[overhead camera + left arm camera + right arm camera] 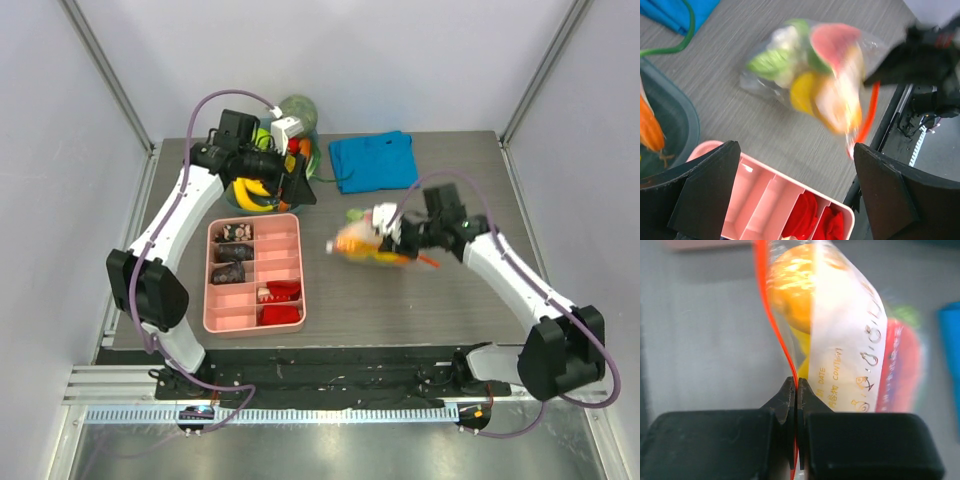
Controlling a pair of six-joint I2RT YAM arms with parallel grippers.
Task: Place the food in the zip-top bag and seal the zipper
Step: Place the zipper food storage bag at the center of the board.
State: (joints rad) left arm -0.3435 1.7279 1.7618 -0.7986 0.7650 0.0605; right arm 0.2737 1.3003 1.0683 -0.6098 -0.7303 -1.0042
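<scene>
The clear zip-top bag [368, 243] hangs above mid-table, filled with food: an orange, a yellow piece, a watermelon slice [832, 42] and green leaves [769, 62]. My right gripper [797, 386] is shut on the bag's orange-red zipper [774, 320] and holds the bag [845, 330] by its mouth; it also shows in the top view [412, 240]. My left gripper [795, 165] is open and empty above the pink tray's corner, near the dark bowl [262, 195]. More food stays in that bowl: bananas [258, 186] and a carrot [651, 129].
The pink compartment tray [254, 272] with dark and red pieces lies left of the bag. A folded blue cloth [373, 160] lies at the back. A long green leaf hangs over the bowl's rim [685, 120]. The table's front edge [880, 145] is well in front of the bag.
</scene>
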